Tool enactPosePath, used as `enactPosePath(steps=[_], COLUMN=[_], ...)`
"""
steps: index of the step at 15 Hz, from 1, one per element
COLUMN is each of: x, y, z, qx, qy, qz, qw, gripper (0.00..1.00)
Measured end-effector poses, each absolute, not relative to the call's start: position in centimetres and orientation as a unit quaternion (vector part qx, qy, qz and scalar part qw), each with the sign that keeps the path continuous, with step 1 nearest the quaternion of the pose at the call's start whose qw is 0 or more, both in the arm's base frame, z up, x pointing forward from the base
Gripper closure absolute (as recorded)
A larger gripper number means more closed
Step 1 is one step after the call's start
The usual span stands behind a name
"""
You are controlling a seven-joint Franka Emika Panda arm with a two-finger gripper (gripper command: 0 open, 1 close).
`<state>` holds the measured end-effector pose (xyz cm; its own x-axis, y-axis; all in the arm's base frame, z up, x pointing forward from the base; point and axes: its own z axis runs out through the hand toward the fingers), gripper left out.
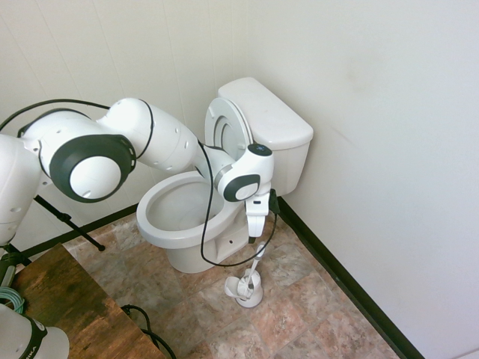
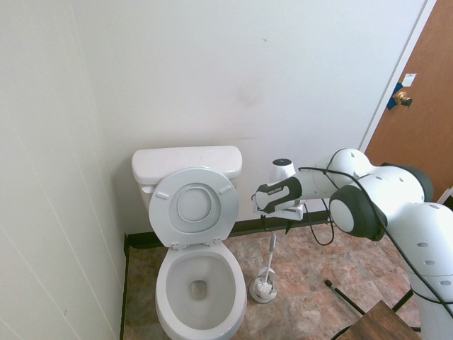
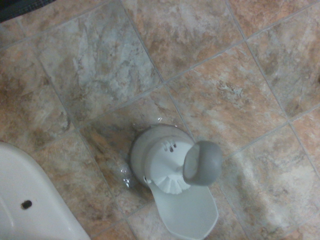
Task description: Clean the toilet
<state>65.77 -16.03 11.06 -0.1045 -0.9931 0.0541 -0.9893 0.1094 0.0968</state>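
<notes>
The toilet (image 1: 187,213) sits mid-frame in the first exterior view, seat and lid raised against the tank. The gripper (image 1: 255,238) hangs pointing down over the brush (image 1: 259,256), which stands in its holder (image 1: 245,289) on the floor just right of the bowl. Its jaws stand wide and hold nothing. The step appears to be fetching the brush; next, lowering around the handle's top and closing.

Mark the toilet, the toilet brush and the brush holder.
toilet (image 2: 200,294): second exterior view, bowl rim.
toilet brush (image 3: 202,163): wrist view, grey handle end.
brush holder (image 1: 249,295): first exterior view, white base on the floor.
</notes>
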Motion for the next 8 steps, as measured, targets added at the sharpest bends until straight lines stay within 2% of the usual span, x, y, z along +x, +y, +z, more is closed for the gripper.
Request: enactPosePath(steps=[8], x=[68.0], y=[-18.1], z=[2.9], qx=[0.634], qy=[-0.769], qz=[-0.037], qw=[0.071], gripper=[0.00])
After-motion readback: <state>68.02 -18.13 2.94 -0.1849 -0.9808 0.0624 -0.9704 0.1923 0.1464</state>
